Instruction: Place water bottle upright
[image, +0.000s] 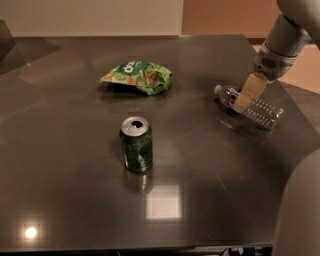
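Observation:
The water bottle (256, 107) lies on its side on the right part of the dark table (75, 165). It is clear and ribbed, with its white cap pointing left and a little back. My gripper (248, 91) hangs from the grey arm that comes in from the upper right. It sits right over the bottle's middle and touches or nearly touches it. The bottle's base end sticks out to the right of the gripper.
A green soda can (136, 144) stands upright in the middle of the table. A green chip bag (137, 77) lies behind it. A grey part of the robot (300, 210) fills the lower right corner. The table's right edge runs close to the bottle.

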